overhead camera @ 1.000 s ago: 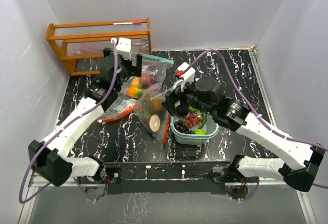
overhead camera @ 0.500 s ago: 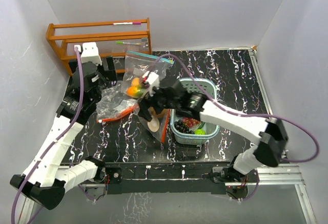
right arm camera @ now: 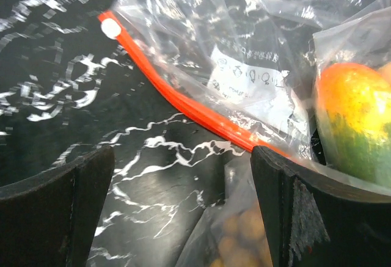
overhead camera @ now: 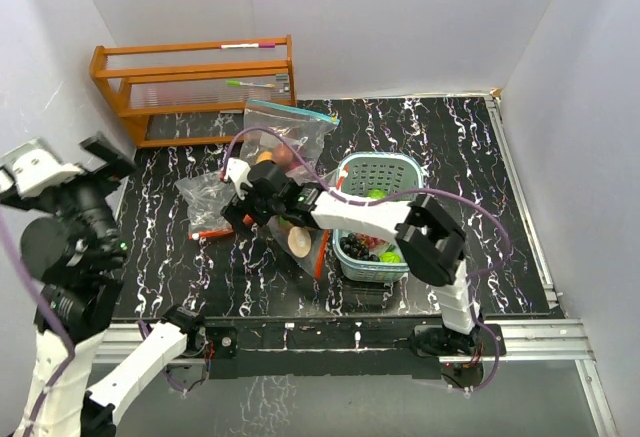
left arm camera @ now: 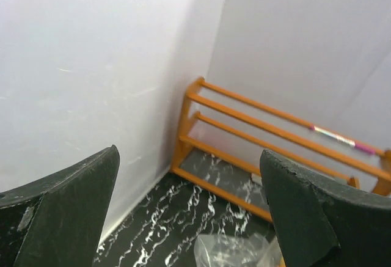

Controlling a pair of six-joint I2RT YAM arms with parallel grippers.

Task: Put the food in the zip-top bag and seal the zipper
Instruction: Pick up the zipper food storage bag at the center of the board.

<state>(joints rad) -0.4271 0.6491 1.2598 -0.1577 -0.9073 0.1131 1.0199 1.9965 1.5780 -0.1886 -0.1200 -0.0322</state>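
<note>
The left gripper (left arm camera: 189, 153) is held high at the 9 o'clock side of the table (overhead camera: 470, 157), well apart from everything. Its fingers are opened wide and nothing is held between them. The wooden rack (overhead camera: 195, 82) is seen in the corner at 11 o'clock.

The right gripper (right arm camera: 182, 151) is stretched across to 9 o'clock of the centre, low over the zip-top bag (overhead camera: 205, 197). Its fingers are spread wide and empty, and the orange zipper (right arm camera: 183, 111) is seen between them, not gripped.

Some food (overhead camera: 265, 160) is seen inside clear plastic at 12 o'clock of this gripper. An orange-green fruit (right arm camera: 348, 126) lies just beside its right finger. In the teal basket (overhead camera: 385, 160) at 3 o'clock, grapes (overhead camera: 355, 247) and green pieces (overhead camera: 390, 256) are seen.
</note>
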